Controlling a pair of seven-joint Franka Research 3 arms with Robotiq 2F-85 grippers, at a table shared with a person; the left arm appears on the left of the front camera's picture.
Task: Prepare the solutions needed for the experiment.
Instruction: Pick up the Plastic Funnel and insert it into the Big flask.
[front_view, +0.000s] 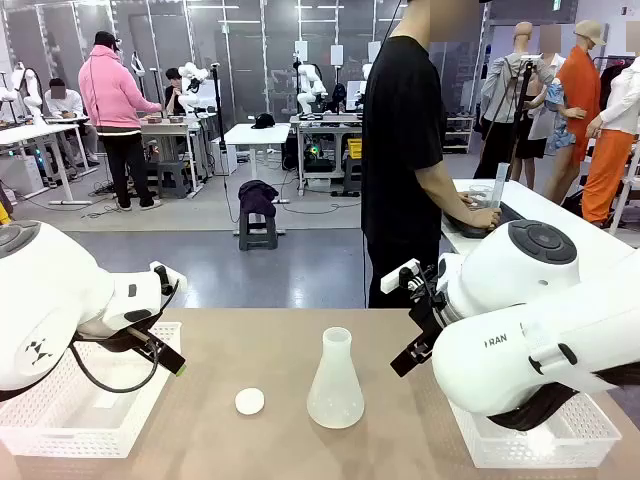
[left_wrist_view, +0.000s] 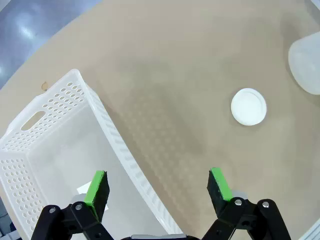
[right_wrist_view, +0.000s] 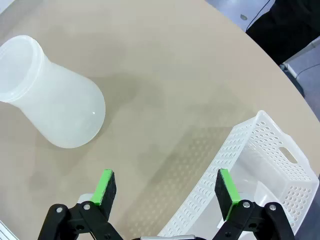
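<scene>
A frosted translucent conical flask (front_view: 335, 385) stands upright in the middle of the table, its mouth uncovered. I cannot make out any liquid inside it. The right wrist view has the flask (right_wrist_view: 52, 107) at upper left, and its edge (left_wrist_view: 306, 65) pokes in at the right of the left wrist view. A round white cap (front_view: 249, 401) lies flat to the flask's left, seen again as the cap (left_wrist_view: 248, 106) ahead of the left fingers. My left gripper (left_wrist_view: 157, 182) hangs open over a basket's edge. My right gripper (right_wrist_view: 166, 184) is open above bare table, beside the flask.
A white perforated basket (front_view: 60, 435) sits under the left arm, its rim (left_wrist_view: 115, 135) running between the left fingers. A second basket (front_view: 530, 450) sits under the right arm, with its wall (right_wrist_view: 220, 160) by the right finger. A person in a black shirt (front_view: 400, 150) stands beyond the far edge, turned toward a side table.
</scene>
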